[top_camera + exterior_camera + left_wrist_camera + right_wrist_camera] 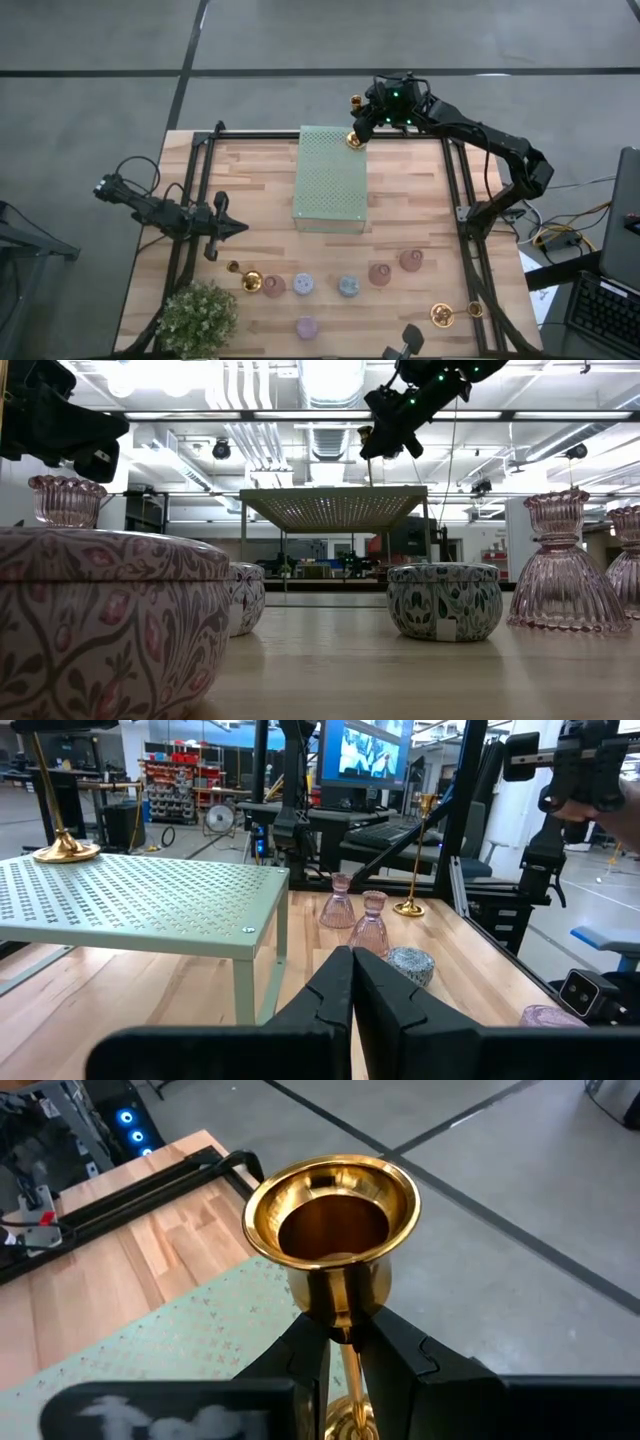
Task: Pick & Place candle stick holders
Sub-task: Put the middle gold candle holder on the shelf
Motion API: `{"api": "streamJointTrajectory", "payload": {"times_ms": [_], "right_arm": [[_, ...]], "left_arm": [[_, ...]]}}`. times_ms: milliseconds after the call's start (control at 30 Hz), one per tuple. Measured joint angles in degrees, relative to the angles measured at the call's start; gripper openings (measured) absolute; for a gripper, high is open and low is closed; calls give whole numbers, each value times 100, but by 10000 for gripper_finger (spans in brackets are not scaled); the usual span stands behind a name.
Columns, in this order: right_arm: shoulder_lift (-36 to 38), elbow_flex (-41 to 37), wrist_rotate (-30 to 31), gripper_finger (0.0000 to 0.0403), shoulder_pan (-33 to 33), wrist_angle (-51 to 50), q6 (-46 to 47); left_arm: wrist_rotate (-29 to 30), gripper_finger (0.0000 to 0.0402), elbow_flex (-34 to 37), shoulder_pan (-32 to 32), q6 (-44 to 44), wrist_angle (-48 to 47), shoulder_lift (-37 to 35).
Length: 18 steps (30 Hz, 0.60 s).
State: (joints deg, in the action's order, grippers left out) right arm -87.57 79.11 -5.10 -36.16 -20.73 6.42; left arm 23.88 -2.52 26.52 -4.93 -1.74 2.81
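Right wrist view shows the right gripper (pixel 340 1342) pinched on the stem of a gold holder (pixel 333 1230), whose base sits directly below on the perforated block's (pixel 331 178) far corner. Nothing else is up there (one placed at most); the other holders (pixel 348 286) wait far off. Left gripper (pixel 352 982) idles, shut and empty. Base contact is hidden.

The right arm reached from the right side across to the far edge of the bench, elbow bent. Its hand (pixel 343 1342) pointed down there, fingers closed on a thin stem. The left arm lay low at the left side, its hand (pixel 238 228) pointing right with fingers pressed together, apparently holding nothing.
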Motion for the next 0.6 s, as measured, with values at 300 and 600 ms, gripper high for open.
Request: {"api": "streamJointTrajectory", "payload": {"times_ms": [300,600], "right_arm": [[-2,0,-40,43,2,247,46],[-2,-81,-93,41,0,258,66]], "left_arm": [[1,12,1,-1,2,0,0],[0,12,-1,-1,0,0,0]]}}
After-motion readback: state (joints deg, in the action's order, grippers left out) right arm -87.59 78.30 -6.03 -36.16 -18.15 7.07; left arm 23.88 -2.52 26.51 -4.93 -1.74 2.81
